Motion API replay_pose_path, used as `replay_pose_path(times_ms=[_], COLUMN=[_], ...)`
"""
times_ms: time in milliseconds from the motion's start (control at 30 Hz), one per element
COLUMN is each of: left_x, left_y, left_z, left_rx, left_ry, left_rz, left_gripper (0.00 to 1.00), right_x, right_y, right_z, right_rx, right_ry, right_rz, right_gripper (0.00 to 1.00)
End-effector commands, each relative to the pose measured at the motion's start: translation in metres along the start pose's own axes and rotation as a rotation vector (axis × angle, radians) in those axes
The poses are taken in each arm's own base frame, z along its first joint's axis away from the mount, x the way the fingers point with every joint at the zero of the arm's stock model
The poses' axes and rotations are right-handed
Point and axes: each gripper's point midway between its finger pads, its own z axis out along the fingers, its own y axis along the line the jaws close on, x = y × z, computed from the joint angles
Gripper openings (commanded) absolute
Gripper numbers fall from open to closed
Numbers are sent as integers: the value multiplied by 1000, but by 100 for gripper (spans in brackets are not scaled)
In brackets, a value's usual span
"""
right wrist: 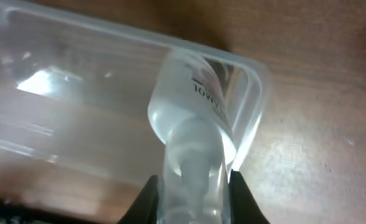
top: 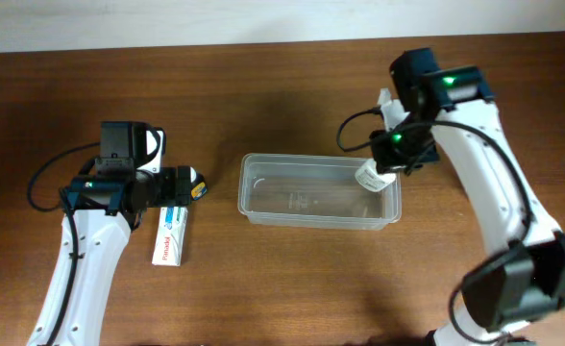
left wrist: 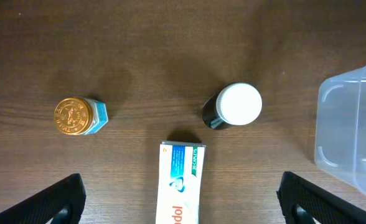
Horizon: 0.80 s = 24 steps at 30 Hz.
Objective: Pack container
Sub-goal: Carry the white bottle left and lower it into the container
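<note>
Container sits at the middle of the bench, slightly toward its right edge. The right gripper has its jaws clamped on one white bottle, tilted over the right end wall. Released so, it might catch the rim and tumble out. The left gripper, jaws wide, hovers over one white-capped bottle, one gold-lidded jar and one box nearer the left edge.

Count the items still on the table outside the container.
3, all left of the container: a gold-lidded jar, a white-capped dark bottle and a white-and-blue box. The right gripper holds a fourth, a white bottle, at the container's right end. The left arm may hide more.
</note>
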Motion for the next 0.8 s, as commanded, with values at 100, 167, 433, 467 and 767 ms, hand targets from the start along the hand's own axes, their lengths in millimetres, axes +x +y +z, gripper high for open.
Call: replay_pose_path(times_ms=[100,167,433,467,767], left_x=[-7,-7,-7,-7,-7], left_y=[1,1,1,1,1], left_z=[-4,-4,-4,-4,-4], left_rx=[7,8,8,8,7], left_ry=[-20,-19,-20,-20,-20], left_rz=[-17,-17,-17,-18,-17], left_gripper=[99,99,99,99,99], right_x=[-16,-16,-17,-17,-36], right_y=[-20,-23,-22,-21,-40], right_z=[26,33,34,31,-75], right_rx=[113,125,124,124,146], right_ry=[10,30,32,24,-291], right_rz=[7,8,-13,-14,54], right_gripper=[14,15,56,59,98])
